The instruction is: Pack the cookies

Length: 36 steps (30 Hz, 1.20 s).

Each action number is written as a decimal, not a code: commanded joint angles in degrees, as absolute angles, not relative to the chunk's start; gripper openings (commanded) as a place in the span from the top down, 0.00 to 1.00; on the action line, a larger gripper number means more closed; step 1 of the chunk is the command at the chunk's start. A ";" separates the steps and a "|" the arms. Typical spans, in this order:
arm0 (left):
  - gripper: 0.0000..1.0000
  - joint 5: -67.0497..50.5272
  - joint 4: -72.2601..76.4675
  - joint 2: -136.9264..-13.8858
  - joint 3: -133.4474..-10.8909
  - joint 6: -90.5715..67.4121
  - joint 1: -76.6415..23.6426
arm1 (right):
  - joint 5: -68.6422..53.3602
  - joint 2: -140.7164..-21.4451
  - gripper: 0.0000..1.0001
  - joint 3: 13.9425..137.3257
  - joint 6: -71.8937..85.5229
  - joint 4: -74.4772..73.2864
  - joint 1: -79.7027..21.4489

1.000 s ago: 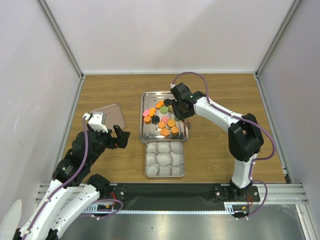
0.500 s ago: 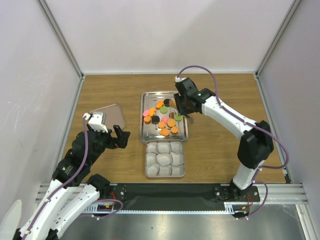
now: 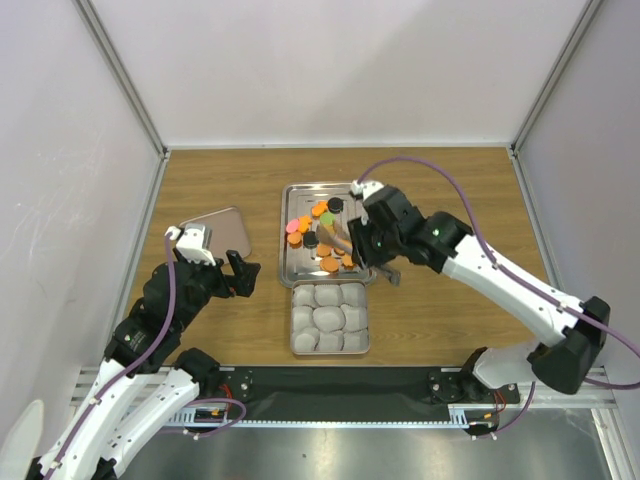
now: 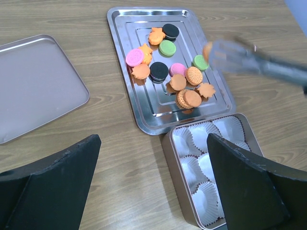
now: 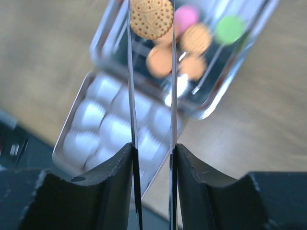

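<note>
The cookies (image 3: 318,237) lie on a steel tray (image 3: 290,192): orange, black, green and pink discs, also in the left wrist view (image 4: 168,76). My right gripper (image 3: 374,246) is shut on metal tongs (image 5: 132,96). The tongs pinch one orange cookie (image 5: 151,18) at their tips and hold it above the tray's near right part, blurred in the left wrist view (image 4: 207,49). The tongs (image 4: 259,62) reach in from the right there. My left gripper (image 3: 241,272) is open and empty, left of the box (image 4: 153,191).
A rose-gold box (image 3: 329,317) lined with pale paper cups stands just in front of the tray, also in the left wrist view (image 4: 192,191) and the right wrist view (image 5: 91,120). Its lid (image 3: 225,232) lies flat to the left of the tray. Walls enclose the table.
My right arm has swung from the tray's far right side toward the near edge of the tray, carrying the tongs with the orange cookie. The left arm has not moved.
</note>
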<state>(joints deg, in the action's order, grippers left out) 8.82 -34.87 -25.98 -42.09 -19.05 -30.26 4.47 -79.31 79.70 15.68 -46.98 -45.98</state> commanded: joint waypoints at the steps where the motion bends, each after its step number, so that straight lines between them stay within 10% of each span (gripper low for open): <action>1: 0.00 8.88 -33.31 -25.93 -42.10 -19.07 -30.67 | 0.53 -74.98 0.79 76.74 18.10 -50.27 -50.00; 36: 0.00 8.96 -33.40 -26.37 -42.01 -19.25 -30.76 | -1.49 -76.64 0.69 66.45 23.99 -39.29 -60.73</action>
